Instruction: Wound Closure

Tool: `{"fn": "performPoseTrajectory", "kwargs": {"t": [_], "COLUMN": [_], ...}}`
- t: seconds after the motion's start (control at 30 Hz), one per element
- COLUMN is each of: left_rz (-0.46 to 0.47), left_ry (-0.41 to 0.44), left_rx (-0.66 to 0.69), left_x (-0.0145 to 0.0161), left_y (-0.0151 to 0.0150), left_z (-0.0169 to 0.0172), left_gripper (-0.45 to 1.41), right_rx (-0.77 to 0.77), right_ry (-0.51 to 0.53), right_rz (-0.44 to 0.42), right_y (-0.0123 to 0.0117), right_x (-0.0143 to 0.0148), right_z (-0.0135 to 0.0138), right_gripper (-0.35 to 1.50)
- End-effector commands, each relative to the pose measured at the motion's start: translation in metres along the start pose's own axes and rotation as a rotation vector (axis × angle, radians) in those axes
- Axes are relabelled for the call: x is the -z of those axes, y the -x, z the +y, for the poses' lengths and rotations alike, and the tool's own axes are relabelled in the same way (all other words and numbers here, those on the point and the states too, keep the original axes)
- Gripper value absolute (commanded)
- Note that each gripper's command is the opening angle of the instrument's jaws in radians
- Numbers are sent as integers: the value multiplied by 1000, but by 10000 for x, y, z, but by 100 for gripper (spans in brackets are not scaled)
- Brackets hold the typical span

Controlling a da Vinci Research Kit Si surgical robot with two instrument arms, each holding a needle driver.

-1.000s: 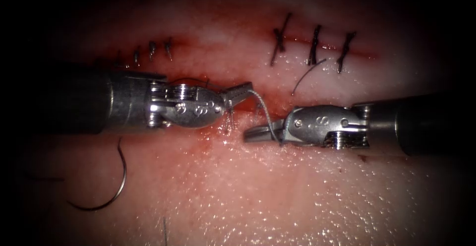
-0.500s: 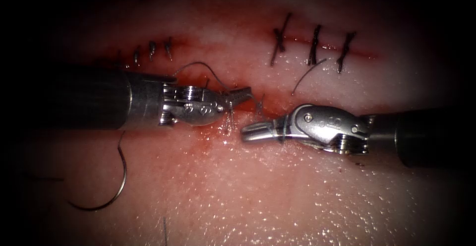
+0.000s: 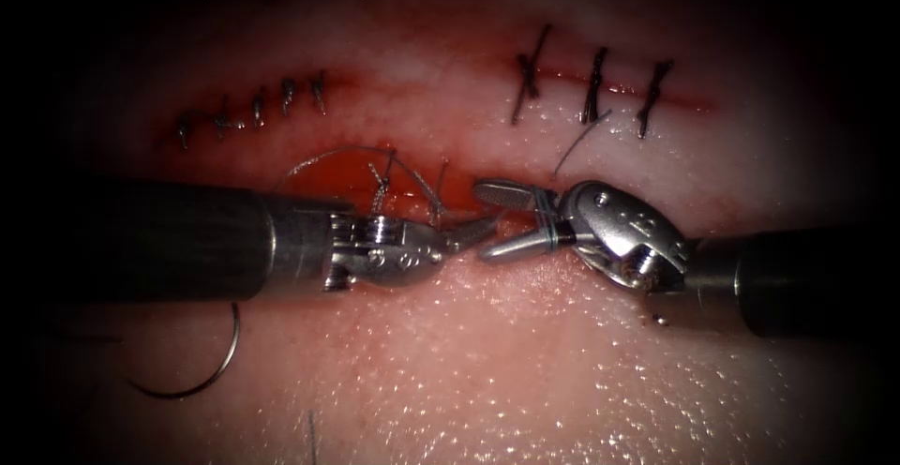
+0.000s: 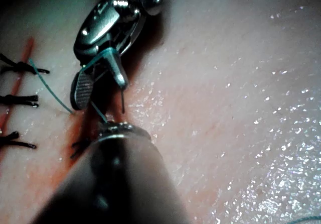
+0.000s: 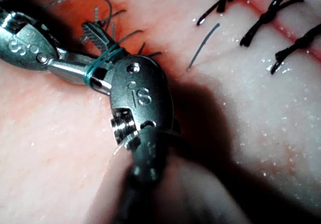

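we find the right tool [image 3: 502,221] gaping, thread [image 3: 544,226] wound about its steel jaws, left tool [image 3: 469,232] grip undeterminable, curved needle [image 3: 211,371] lying free at 8 o'clock on glistening tissue [image 3: 487,371].

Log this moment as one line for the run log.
left tool: tip meets right tool, hold unclear | right tool: open, thread looped around it | needle: unheld, lying on tissue, lower left

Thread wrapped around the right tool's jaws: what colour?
Teal-green thread, clearest in the right wrist view.
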Motion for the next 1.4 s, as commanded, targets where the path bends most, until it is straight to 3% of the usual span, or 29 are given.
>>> {"fn": "performPoseTrajectory", "kwargs": {"t": [0.03, 0.17, 0.27, 0.3, 0.4, 0.7, 0.83, 1.07, 1.4], "left_rz": [-2, -7, -25, -31, -42, -55, -62, -67, -69], "left_ry": [0, -3, -13, -17, -24, -36, -39, -37, -42], "left_rx": [2, 26, 34, 36, 41, 50, 55, 63, 76], "left_x": [-6, -5, -5, -6, -11, -24, -32, -43, -56], "left_y": [-3, -10, -17, -21, -27, -35, -36, -33, -35], "left_z": [9, 16, 21, 24, 25, 22, 16, 0, -18], "left_gripper": [-45, -45, -45, -45, -45, -45, -45, -45, -45], "right_rx": [4, 21, 39, 30, -21, -133, -257, -370, -388], "right_ry": [44, 158, 261, 323, 392, 488, 560, 685, 725], "right_rz": [7, 1, -53, -95, -129, -88, -54, -62, -53], "right_y": [9, 8, 6, 6, 9, 18, 17, 22, 23], "right_x": [1, 12, 22, 31, 43, 61, 66, 74, 85], "right_z": [-1, 1, 4, 8, 14, 30, 38, 44, 59], "right_gripper": [94, 93, 93, 81, 76, 78, 74, 47, 41]}}
